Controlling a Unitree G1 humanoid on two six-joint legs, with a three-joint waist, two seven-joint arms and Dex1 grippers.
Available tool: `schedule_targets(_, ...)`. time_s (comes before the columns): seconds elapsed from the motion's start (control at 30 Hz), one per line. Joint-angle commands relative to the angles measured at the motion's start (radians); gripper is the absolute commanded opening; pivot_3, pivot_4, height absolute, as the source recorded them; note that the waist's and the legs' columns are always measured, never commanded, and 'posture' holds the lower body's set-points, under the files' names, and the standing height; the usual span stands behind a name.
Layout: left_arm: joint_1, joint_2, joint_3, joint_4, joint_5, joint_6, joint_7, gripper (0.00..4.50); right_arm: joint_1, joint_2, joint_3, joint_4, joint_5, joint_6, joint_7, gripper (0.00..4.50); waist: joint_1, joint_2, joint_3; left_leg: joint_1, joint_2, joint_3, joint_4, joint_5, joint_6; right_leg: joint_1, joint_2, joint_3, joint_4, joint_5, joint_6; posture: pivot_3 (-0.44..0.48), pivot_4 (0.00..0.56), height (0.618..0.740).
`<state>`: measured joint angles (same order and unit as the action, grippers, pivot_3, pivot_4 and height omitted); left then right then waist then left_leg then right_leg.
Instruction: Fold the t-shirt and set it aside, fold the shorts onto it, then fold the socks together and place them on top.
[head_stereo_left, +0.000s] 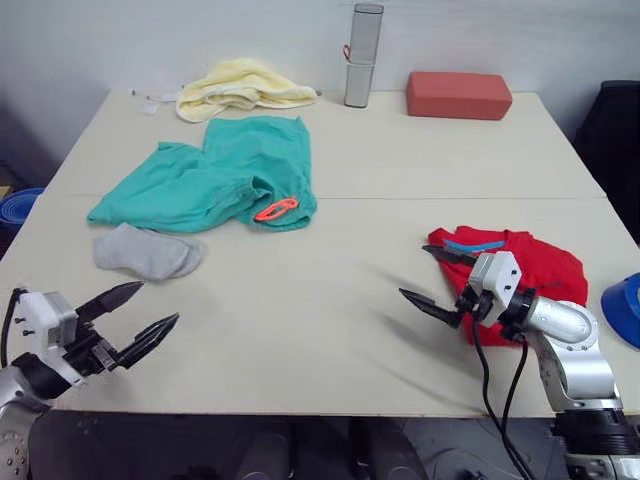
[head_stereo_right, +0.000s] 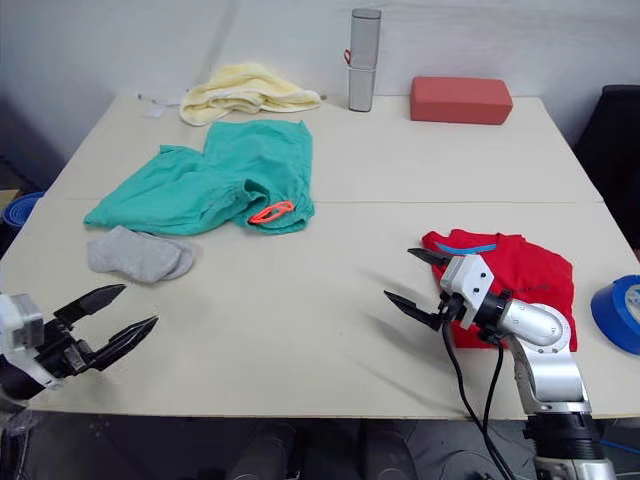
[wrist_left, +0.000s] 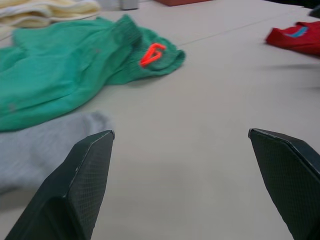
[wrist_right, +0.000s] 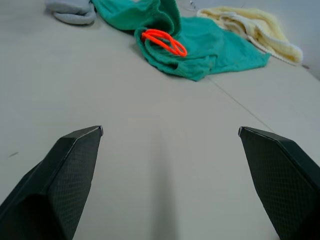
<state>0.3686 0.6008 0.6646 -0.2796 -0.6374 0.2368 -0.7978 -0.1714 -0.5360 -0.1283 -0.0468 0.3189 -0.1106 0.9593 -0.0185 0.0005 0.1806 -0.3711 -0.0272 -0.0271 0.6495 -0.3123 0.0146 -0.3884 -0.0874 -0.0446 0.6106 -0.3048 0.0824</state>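
Observation:
The red t-shirt (head_stereo_left: 528, 270) lies folded at the table's right front. Just left of it my right gripper (head_stereo_left: 440, 280) hovers open and empty above the table. The teal-green shorts (head_stereo_left: 215, 175), with an orange drawstring loop (head_stereo_left: 276, 209) on the waistband, lie spread at the left centre. The grey socks (head_stereo_left: 145, 252) lie in front of the shorts. At the front left edge, my left gripper (head_stereo_left: 140, 312) is open and empty, short of the socks.
A pale yellow towel (head_stereo_left: 240, 86), a grey upright cylinder (head_stereo_left: 362, 55) and a red block (head_stereo_left: 458, 95) sit along the back of the table (head_stereo_left: 330, 300). A blue tape roll (head_stereo_right: 622, 312) lies at the right edge.

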Motion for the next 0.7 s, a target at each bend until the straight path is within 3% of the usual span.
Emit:
schedule_targets(0.03,0.039,-0.038,0.107,0.017,0.011,0.014,0.121,4.50,0.013,0.032,-0.062,-0.021,0.077,-0.104,0.000,4.45,0.008,0.000,0.000,0.000,0.000,0.000,0.000,0.000,0.000,0.000,0.000,0.000,0.000,0.000,0.000,0.000,0.150,0.740)
schedule_targets(0.23,0.076,-0.102,0.238,0.083,0.029,0.046,0.316,4.50,0.167,0.020,-0.170,-0.115,0.240,-0.138,0.057,4.45,0.031,-0.001,0.000,0.000,0.000,0.001,-0.001,0.000,0.000,-0.001,0.000,0.001,0.000,0.000,-0.001,0.000,0.150,0.740)
schedule_targets(0.37,0.080,-0.100,0.253,0.079,0.007,0.061,0.317,4.50,0.242,0.018,-0.220,-0.164,0.262,-0.131,0.024,4.45,0.035,-0.001,0.000,0.001,0.001,0.004,-0.001,-0.001,0.001,-0.001,0.000,0.004,0.000,0.000,-0.001,0.000,0.150,0.740)
schedule_targets(0.5,-0.005,-0.031,0.203,0.102,-0.014,0.125,0.309,4.50,0.304,0.027,-0.219,-0.247,0.271,-0.109,-0.010,4.45,0.043,-0.002,-0.001,0.002,0.002,0.006,-0.001,-0.001,0.001,-0.002,0.000,0.006,0.001,-0.001,-0.002,0.000,0.150,0.740)
schedule_targets(0.57,-0.071,0.024,0.145,0.099,-0.016,0.181,0.296,4.50,0.344,-0.008,-0.185,-0.302,0.262,-0.105,0.038,4.45,0.045,-0.002,-0.001,0.002,0.002,0.006,-0.001,-0.001,0.001,-0.002,0.000,0.006,0.002,-0.001,-0.002,0.000,0.150,0.740)
schedule_targets(0.7,-0.245,0.173,0.003,0.149,0.010,0.287,0.252,4.50,0.320,0.000,-0.185,-0.349,0.278,-0.071,-0.027,4.45,0.042,-0.004,-0.002,0.001,0.002,0.007,-0.001,-0.001,0.001,-0.003,0.000,0.007,0.003,-0.001,-0.001,0.000,0.150,0.740)
